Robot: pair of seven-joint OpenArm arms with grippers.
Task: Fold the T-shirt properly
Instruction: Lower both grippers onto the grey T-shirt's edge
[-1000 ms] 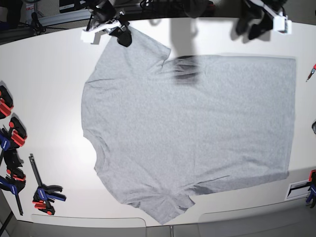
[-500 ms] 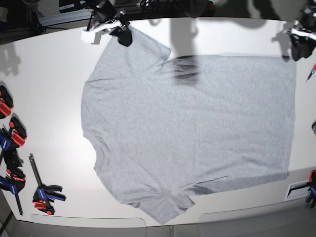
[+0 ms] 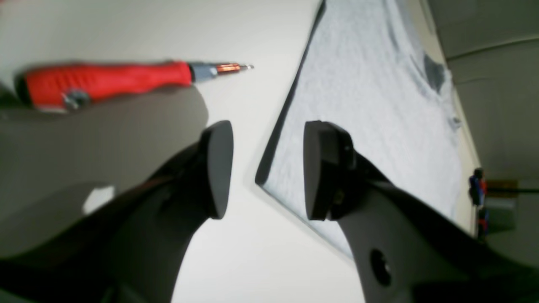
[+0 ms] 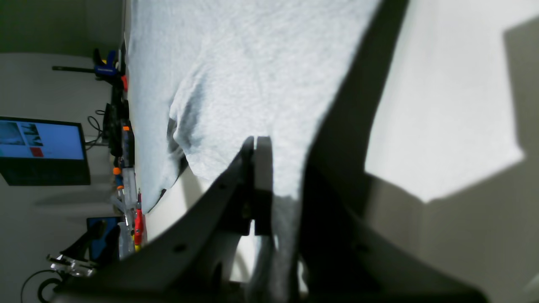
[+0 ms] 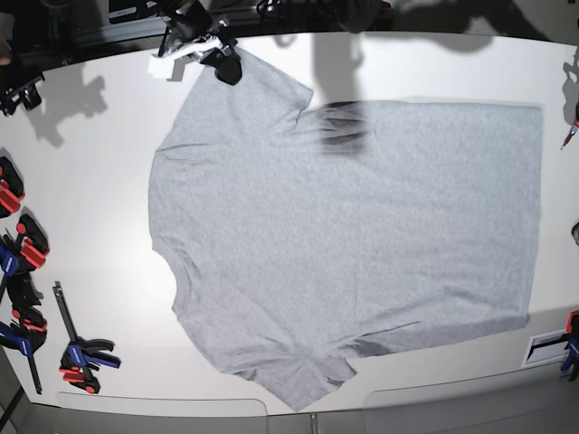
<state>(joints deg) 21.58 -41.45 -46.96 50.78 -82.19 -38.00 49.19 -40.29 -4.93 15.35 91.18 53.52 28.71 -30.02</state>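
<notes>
a: base view has the t-shirt (image 5: 344,244) spread flat across the table (image 5: 81,181), plain side up. your right gripper (image 4: 257,145) is clenched on the sleeve edge at the far corner.

b: and the left gripper (image 3: 267,168)?

a: jaws apart, holding nothing, still well above the hem corner. the red screwdriver (image 3: 105,82) lies just beside it.

b: what's the risk?

a: if you close off the edge you'll pinch air or a single layer, and the fold drags crooked. swing wide and you could knock that screwdriver.
</notes>
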